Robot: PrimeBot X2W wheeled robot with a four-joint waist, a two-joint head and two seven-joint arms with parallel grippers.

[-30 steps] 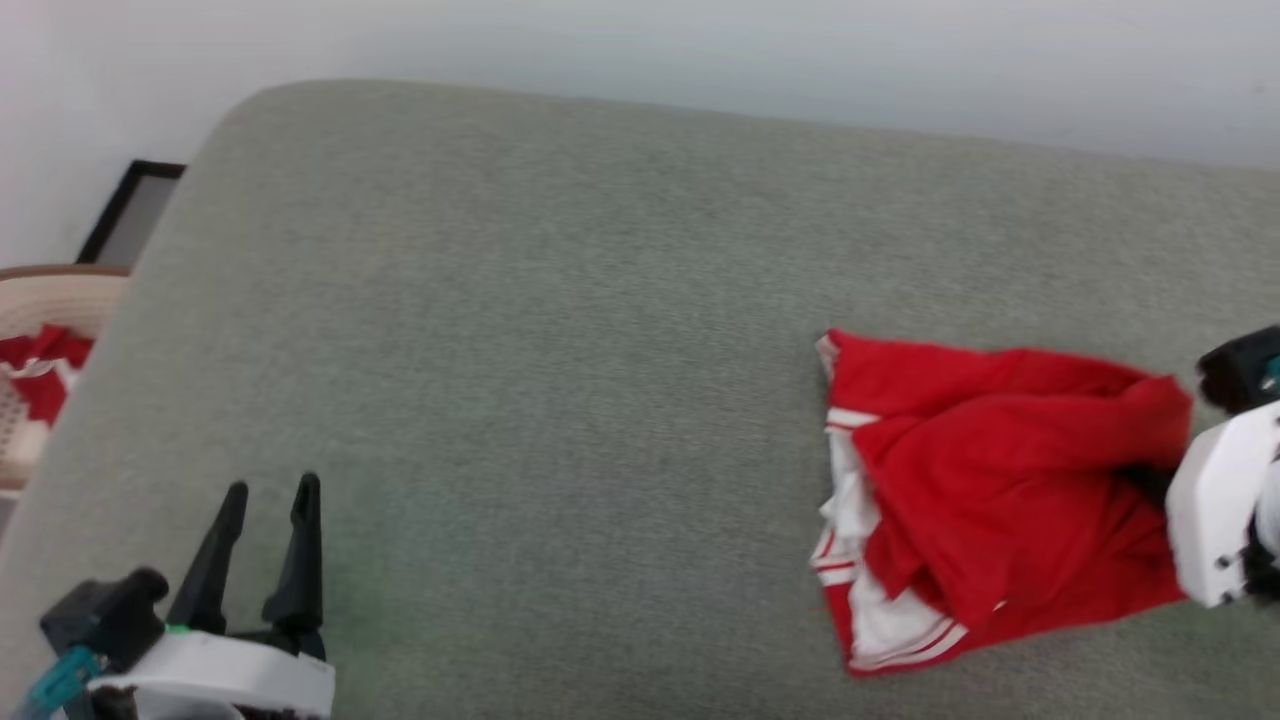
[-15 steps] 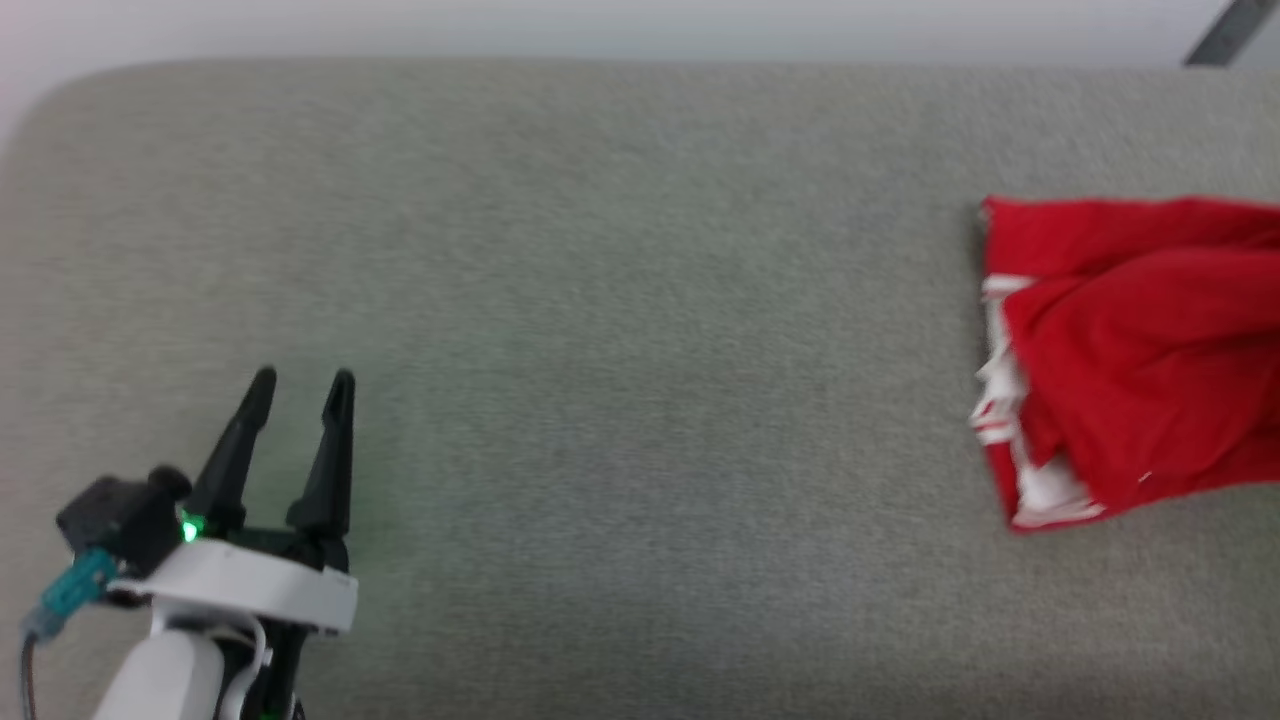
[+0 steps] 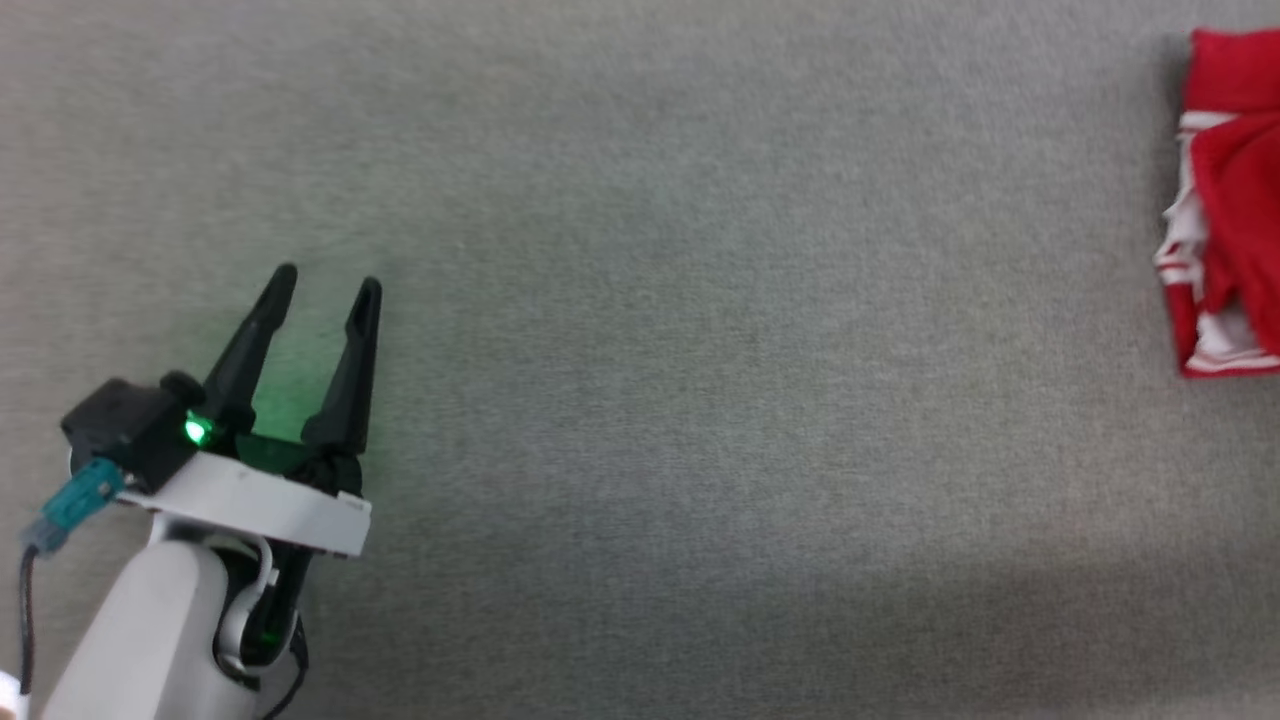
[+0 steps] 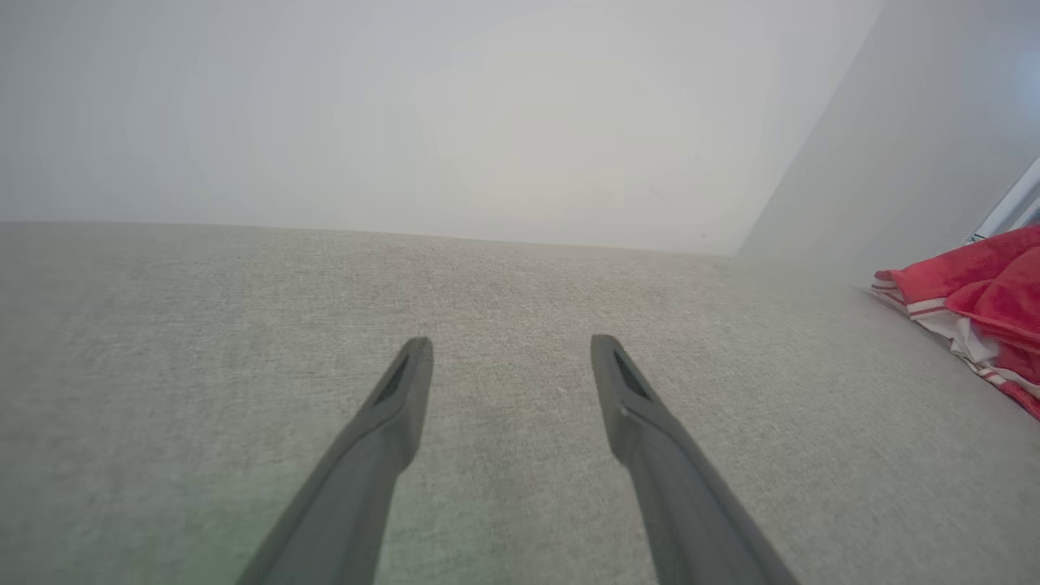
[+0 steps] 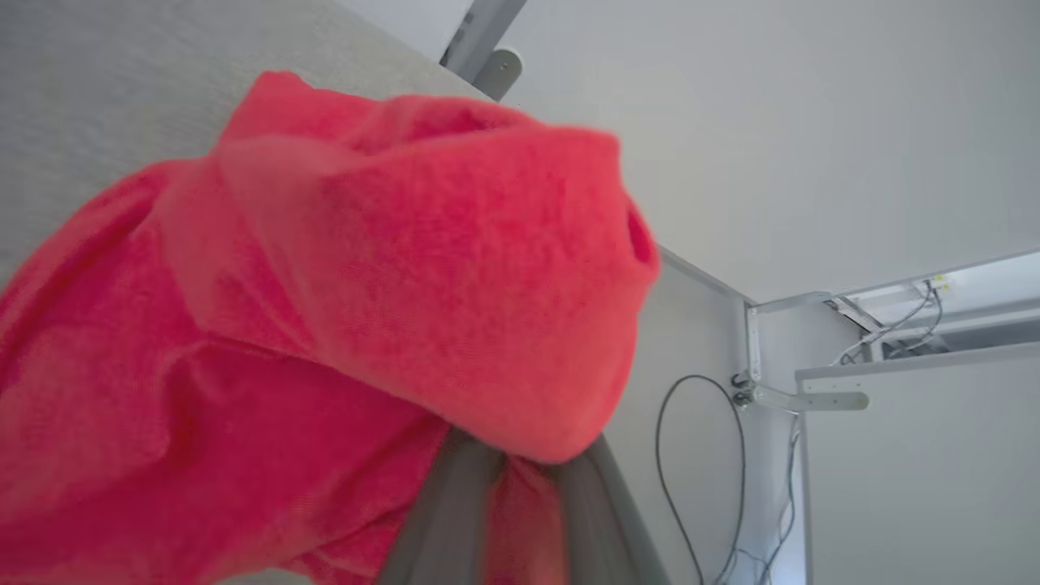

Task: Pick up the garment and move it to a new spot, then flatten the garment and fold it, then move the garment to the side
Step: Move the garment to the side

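Left gripper [image 3: 327, 278]: two dark fingers spread wide with nothing between them, poised over the grey fabric surface [image 3: 700, 350] at the lower left of the head view.
Left status light [image 3: 195, 432]: green, with a green tint on the fabric beside it.
Right gripper [image 5: 520, 487]: fingers drawn close together, pinching red cloth; the tips are hidden under a bunched fold.
Garment [image 3: 1225, 190]: red with white, striped trim. It lies crumpled at the far right edge of the head view, on the grey surface, well apart from the left gripper.
Garment, right wrist view: one fold bulges up over the fingers; the rest trails onto the grey surface.
Background: pale wall [image 4: 406, 122]; a dark cable [image 5: 699, 455] hangs against a white panel.
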